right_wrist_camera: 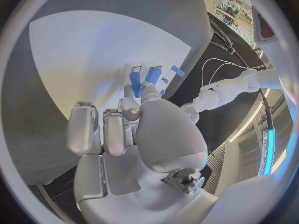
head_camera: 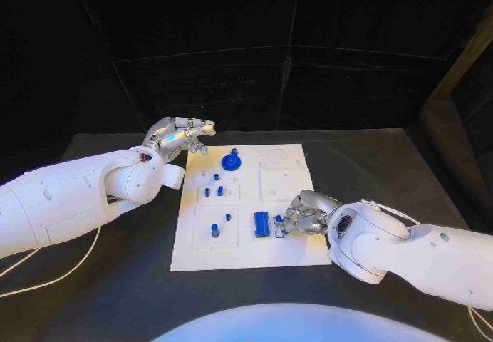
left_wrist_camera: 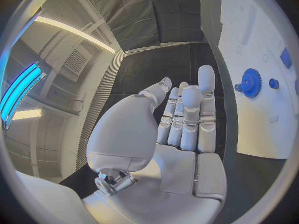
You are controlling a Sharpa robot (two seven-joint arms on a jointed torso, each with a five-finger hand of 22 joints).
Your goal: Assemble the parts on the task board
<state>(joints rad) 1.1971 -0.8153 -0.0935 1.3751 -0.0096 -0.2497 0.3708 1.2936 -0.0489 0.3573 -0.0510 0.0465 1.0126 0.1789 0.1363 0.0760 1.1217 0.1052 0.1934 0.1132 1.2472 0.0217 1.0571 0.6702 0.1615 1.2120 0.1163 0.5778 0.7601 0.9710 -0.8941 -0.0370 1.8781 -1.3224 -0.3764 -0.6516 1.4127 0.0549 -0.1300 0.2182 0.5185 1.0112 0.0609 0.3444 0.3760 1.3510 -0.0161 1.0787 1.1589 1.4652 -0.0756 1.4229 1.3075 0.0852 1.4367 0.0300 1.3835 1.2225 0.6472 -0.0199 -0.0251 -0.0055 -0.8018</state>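
The white task board lies in the middle of the black table. On it are a blue gear, several small blue pegs, a taller blue peg and a blue block. My right hand rests over the board's right half, and its fingertips pinch a small blue part just right of the block. The right wrist view has the long blue pieces right beyond the thumb tip. My left hand hovers off the board's far left corner, fingers stretched out and holding nothing, with the gear off to its side.
Bare black table surrounds the board on all sides. Dark curtains close off the back. A thin white cable trails on the table under my left arm. The board's far right squares hold no parts.
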